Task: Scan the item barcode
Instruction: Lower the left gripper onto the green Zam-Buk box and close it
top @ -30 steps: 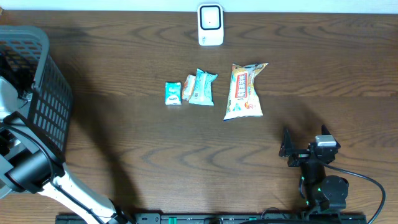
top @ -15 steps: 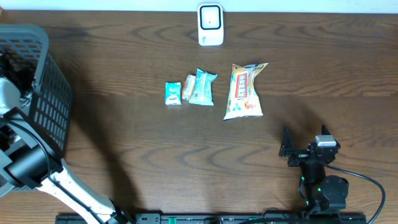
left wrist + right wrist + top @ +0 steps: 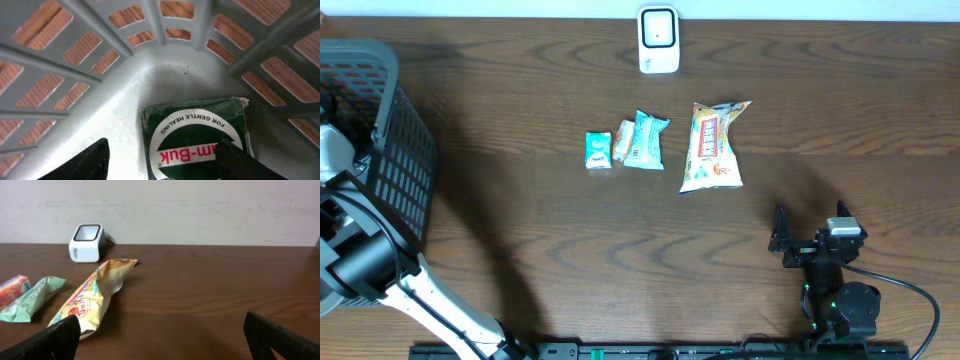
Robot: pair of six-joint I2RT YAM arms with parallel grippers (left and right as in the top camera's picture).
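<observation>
Inside the grey basket (image 3: 125,95), a dark green box (image 3: 195,125) with a white ring and red lettering lies flat on the floor. My left gripper (image 3: 162,145) is open just above it. One fingertip stands over bare basket floor to the box's left, and the other overlaps its right part. In the overhead view the left arm (image 3: 360,260) reaches into the basket (image 3: 380,130), and the gripper is hidden there. The white scanner (image 3: 659,40) stands at the table's far edge. My right gripper (image 3: 810,225) is open near the front edge, holding nothing.
A yellow snack bag (image 3: 712,145) lies mid-table, ahead and left of the right gripper (image 3: 161,325). A teal packet (image 3: 644,140), a small orange packet (image 3: 624,142) and a small teal packet (image 3: 598,150) lie left of it. The basket walls close in around the left gripper.
The left arm has shifted slightly at the basket. The right arm and the items on the table have not moved.
</observation>
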